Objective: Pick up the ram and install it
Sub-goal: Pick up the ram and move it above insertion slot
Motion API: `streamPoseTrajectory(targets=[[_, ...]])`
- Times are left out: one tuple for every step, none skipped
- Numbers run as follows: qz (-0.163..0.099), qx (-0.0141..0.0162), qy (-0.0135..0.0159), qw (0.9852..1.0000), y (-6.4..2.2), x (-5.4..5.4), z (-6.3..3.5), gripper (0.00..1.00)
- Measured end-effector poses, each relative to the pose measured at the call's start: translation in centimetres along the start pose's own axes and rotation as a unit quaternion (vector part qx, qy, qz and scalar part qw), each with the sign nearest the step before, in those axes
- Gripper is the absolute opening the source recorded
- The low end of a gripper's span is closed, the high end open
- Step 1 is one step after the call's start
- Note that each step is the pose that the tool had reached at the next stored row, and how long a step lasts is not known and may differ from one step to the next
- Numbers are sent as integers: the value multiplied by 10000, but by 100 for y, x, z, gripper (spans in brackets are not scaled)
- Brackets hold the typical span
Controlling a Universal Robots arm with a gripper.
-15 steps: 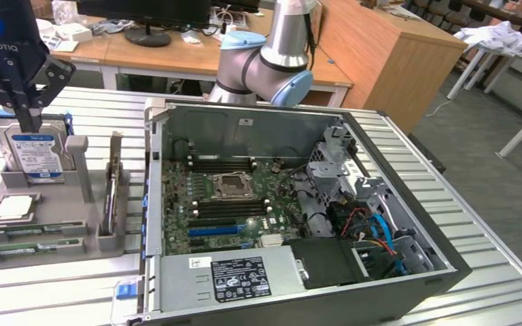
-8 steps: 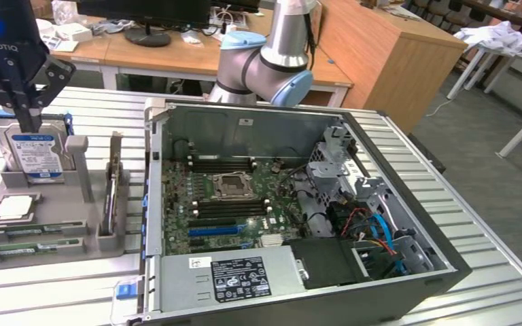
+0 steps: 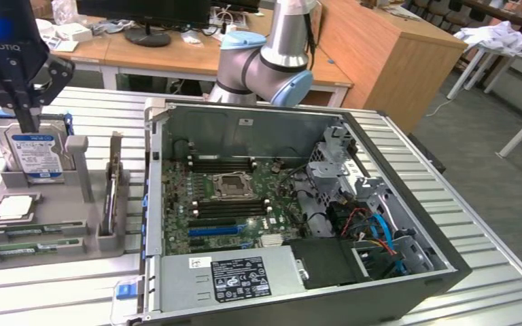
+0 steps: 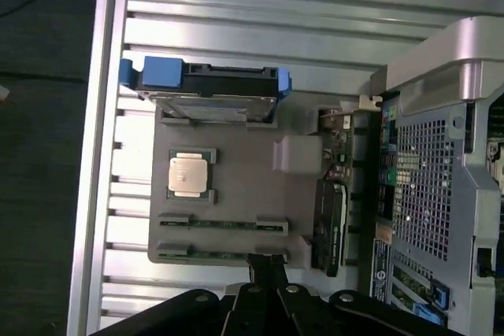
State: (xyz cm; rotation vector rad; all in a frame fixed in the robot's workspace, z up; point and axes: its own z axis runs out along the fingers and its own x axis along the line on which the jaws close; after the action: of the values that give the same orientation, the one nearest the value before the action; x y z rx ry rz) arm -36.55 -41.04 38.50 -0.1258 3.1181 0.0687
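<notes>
Two long, thin green circuit-board ram sticks sat on edge in the grooves of the grey plastic holder tray, at the lower left of the exterior view, neither one lifted. The black two-fingered gripper hung at the upper left, clenched on nothing, and overlapped the blue-labelled silver hard drive in that picture.

Pressed-together fingers could not straddle a stick, so a descent like that would likely have struck its top edge or the tray. A sideways approach risked clipping the upright drive or the square silver processor chip (both stood close by). A skewed pinch on so thin a board could also have left it tilted for the long black plastic memory slots.
</notes>
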Motion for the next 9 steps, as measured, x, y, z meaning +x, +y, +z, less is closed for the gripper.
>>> streamPoseTrajectory(targets=[[-89, -1, 4, 10000, 0, 0, 1, 11], [-180, 0, 9, 9998, 0, 0, 2, 11], [-270, 0, 14, 9996, 0, 0, 2, 11], [-359, 1, 19, 9994, 0, 0, 3, 11], [-448, 2, 24, 9990, 0, 0, 4, 11], [-534, 3, 30, 9986, 0, 0, 5, 11], [-628, 5, 36, 9980, 0, 0, 5, 11], [-716, 6, 42, 9974, 0, 0, 6, 11], [-804, 7, 47, 9968, 0, 0, 7, 11]])
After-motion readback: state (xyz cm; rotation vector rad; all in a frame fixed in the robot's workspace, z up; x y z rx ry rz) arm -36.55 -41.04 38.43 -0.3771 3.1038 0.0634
